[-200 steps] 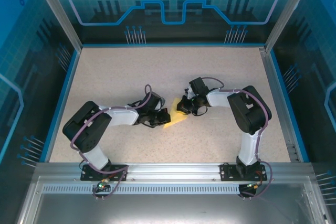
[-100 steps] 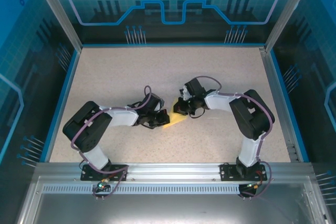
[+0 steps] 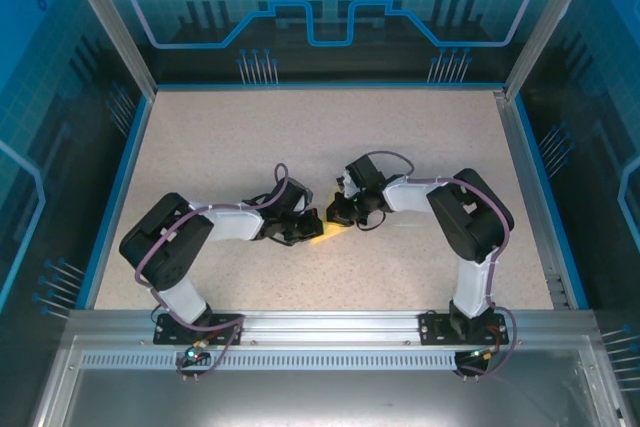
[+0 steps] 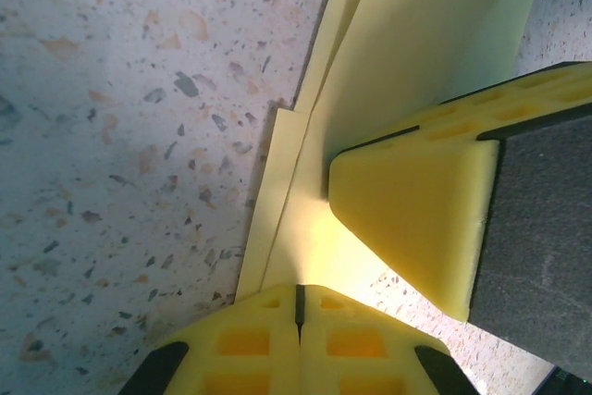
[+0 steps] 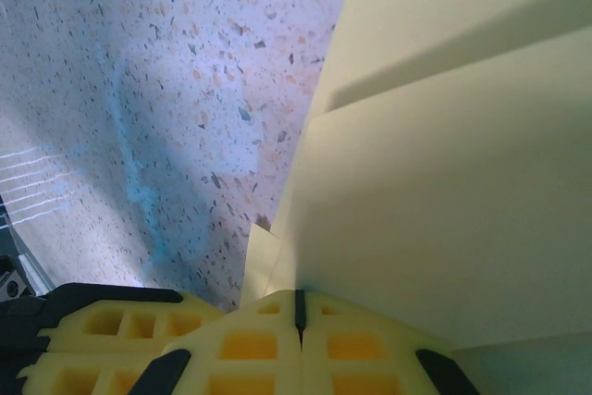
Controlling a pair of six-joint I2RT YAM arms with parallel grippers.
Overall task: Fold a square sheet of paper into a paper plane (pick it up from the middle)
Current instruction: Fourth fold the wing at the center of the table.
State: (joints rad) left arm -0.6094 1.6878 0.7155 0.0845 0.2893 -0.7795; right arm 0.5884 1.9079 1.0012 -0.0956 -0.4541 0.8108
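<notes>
The pale-yellow sheet of paper [image 3: 336,235] lies folded into layers on the table between the two arms, mostly covered by them. In the left wrist view the folded paper [image 4: 407,53] runs up from my left gripper [image 4: 298,295], whose jaws are shut on its near edge. A yellow finger [image 4: 416,219] of the right gripper presses onto the same paper from the right. My right gripper [image 5: 298,304] is shut on the paper [image 5: 444,191], which rises as overlapping flaps with a crease. From above, the left gripper [image 3: 312,226] and right gripper [image 3: 340,217] almost touch.
The speckled beige tabletop [image 3: 300,137] stretches wide behind the arms, bounded by a blue rim [image 3: 120,187] and a metal frame. In the right wrist view the left gripper's yellow fingers [image 5: 92,332] sit at the lower left.
My right gripper has slid left, towards the left gripper, and now covers more of the paper. The left arm has stayed in place.
</notes>
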